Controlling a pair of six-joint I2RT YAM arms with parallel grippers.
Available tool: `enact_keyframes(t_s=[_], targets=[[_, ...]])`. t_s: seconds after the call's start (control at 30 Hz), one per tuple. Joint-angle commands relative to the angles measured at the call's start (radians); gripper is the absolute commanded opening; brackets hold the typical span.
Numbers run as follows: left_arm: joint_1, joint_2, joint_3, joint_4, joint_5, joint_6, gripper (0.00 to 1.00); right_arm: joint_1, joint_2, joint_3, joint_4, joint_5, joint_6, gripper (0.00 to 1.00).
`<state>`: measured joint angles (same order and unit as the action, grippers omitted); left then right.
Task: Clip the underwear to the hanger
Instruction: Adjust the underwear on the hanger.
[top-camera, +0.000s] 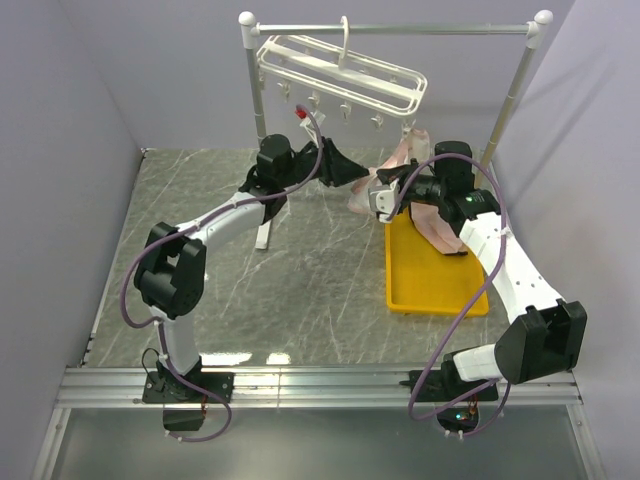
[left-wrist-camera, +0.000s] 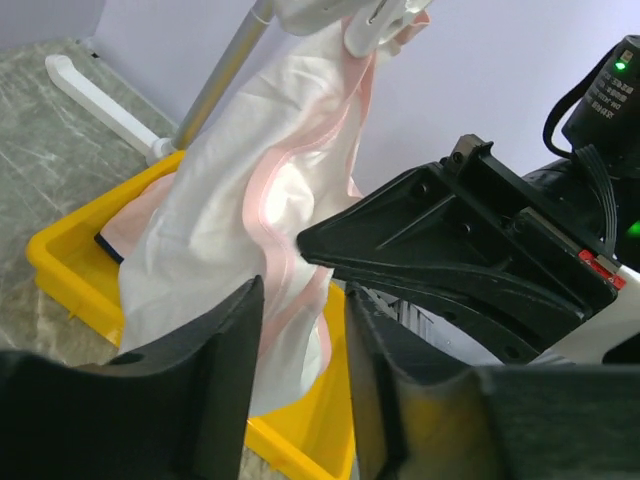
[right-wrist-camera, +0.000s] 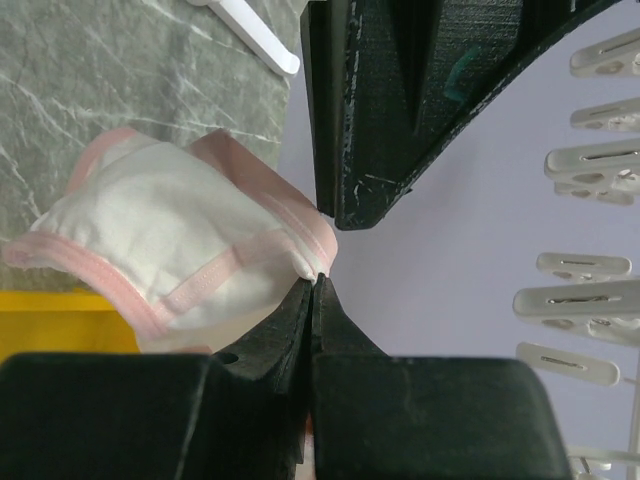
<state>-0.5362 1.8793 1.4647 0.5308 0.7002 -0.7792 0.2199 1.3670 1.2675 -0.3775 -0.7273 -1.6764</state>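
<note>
Now my right gripper pinches shut on the pink hem of the underwear, whose top sits in a clip of the hanger, above the yellow tray. My left gripper stands parted just beside the cloth.

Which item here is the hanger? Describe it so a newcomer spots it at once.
At the back of the table stands a grey rail stand with white ball ends. Hooked over its top bar is the hanger. Unlike the plain rail, it is a white oblong frame of parallel bars with small clips dangling beneath.
</note>
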Motion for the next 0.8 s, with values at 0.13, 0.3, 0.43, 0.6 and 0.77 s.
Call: enact_keyframes(t_s=[0.13,0.3,0.43,0.6,0.77], targets=[[-0.010,0.012,0.042,-0.012,-0.030,0.043,0.48,-0.017,-0.042,0.017,0.019,-0.050,0.001,0.00],[-0.011,0.021,0.049,-0.041,-0.041,0.046,0.47,-0.022,-0.048,0.010,0.026,-0.055,0.004,0.00],[-0.011,0.041,0.063,-0.034,0.002,0.035,0.33,-0.022,-0.048,0.010,0.035,-0.057,0.014,0.00],[-0.013,0.050,0.068,-0.018,0.022,0.015,0.00,-0.022,-0.052,0.004,0.061,-0.052,0.038,0.00],[-0.004,0.043,0.063,-0.098,-0.050,0.032,0.00,-0.025,-0.060,-0.016,0.097,-0.043,0.063,0.00]])
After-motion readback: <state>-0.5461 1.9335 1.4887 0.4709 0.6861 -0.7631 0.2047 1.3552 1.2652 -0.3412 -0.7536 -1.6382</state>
